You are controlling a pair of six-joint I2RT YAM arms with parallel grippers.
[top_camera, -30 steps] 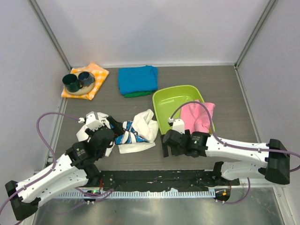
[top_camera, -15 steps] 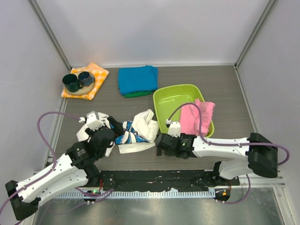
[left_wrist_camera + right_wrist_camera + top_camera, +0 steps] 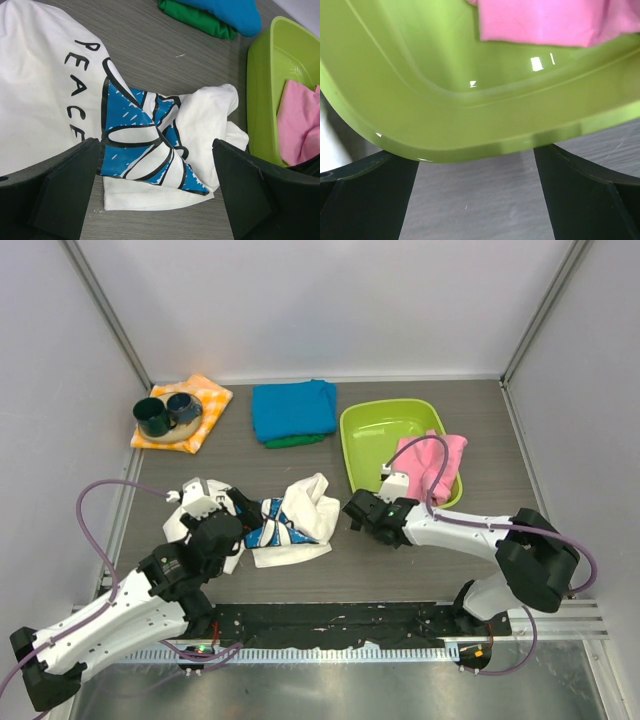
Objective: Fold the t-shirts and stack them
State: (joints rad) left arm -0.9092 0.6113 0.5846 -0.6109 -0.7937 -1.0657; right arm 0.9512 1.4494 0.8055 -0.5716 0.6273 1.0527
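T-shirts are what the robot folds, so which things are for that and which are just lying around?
For the job: white daisy t-shirt, blue t-shirt, green t-shirt.
Just lying about: lime tub, pink cloth, checked cloth, two cups.

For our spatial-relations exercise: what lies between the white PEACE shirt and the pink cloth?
Left wrist view: from the white shirt, a strip of table, then the green tub's wall.

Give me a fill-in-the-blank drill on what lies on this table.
Under the blue shirt lies a second shirt, coloured ____.
The lettering on the white shirt reads ____.
The fabric in the tub is ____.
The checked cloth holds ____ cups.
Missing words: green, PEACE, pink, two.
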